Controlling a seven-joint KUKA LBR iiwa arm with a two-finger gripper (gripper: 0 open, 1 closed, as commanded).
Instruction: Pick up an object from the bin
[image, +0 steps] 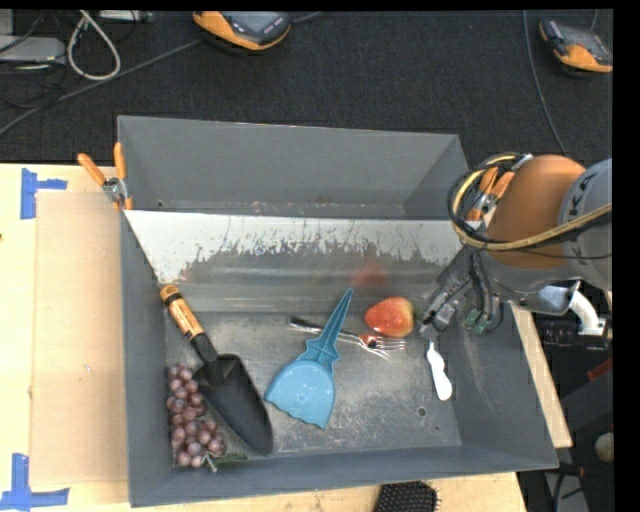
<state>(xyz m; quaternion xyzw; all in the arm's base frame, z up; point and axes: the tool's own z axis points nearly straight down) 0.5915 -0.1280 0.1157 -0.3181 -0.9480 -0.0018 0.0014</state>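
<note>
Red-orange fruit (390, 317), mid-right in bin (300, 170), just left of claw (440, 312): probably light, smooth, firm; grip across its middle. Claw opening: cannot tell.

Looks like a robotics lab or test rig, not a home: an arm (535, 210) w/ orange cover & cable loops stands at the right side of a grey metal bin (300, 180) on a light wooden board. Loose cables (95, 45) & orange-black devices (245, 25) lie behind it. The bin holds a random mix, e.g. grapes (190, 420), trowel (225, 390), blue scoop (310, 375).
</note>
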